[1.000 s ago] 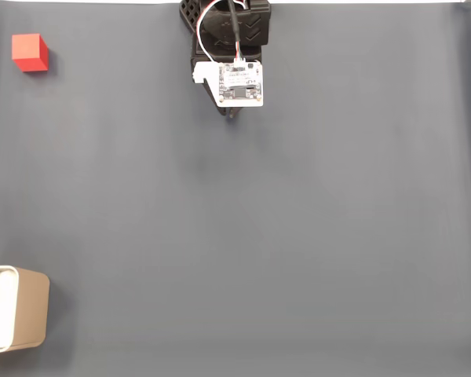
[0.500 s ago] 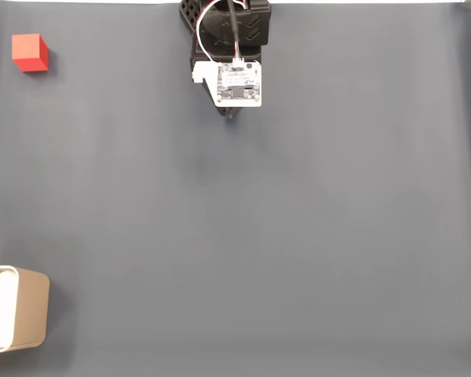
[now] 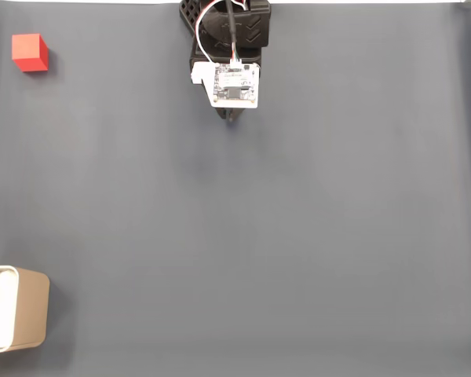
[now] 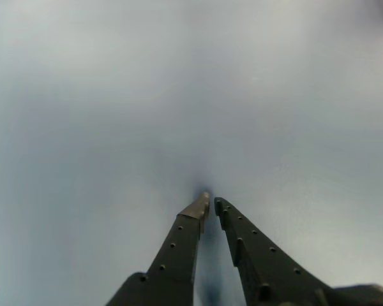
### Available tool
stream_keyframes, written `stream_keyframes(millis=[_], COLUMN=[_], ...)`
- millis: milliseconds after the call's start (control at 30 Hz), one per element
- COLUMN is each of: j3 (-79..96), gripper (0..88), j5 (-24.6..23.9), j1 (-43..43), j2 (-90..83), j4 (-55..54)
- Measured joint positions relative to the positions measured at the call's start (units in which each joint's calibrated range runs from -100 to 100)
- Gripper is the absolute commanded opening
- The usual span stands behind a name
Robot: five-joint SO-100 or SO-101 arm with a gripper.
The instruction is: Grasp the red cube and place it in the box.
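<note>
Our hand (image 4: pixel 209 203) has its fingers together over the bare table (image 3: pixel 298 236), so we risk pushing the far red cube (image 3: pixel 30 53) away unless it opens first

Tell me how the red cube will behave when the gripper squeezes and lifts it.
The red cube looks rigid with flat faces, so it should sit square between the fingers and not roll. It is small, so probably light. Its smooth matte faces may slip if gripped off-centre.
</note>
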Motion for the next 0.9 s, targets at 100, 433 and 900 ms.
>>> stream_keyframes(millis=[100, 433, 900], j3=[0.00, -1.45, -11.84], gripper=[0.0, 0.0, 0.0], j5=[0.00, 0.00, 0.00], j1=[0.00, 0.00, 0.00], j2=[0.00, 0.26, 6.60], j4=[-2.39, -8.67, -14.00])
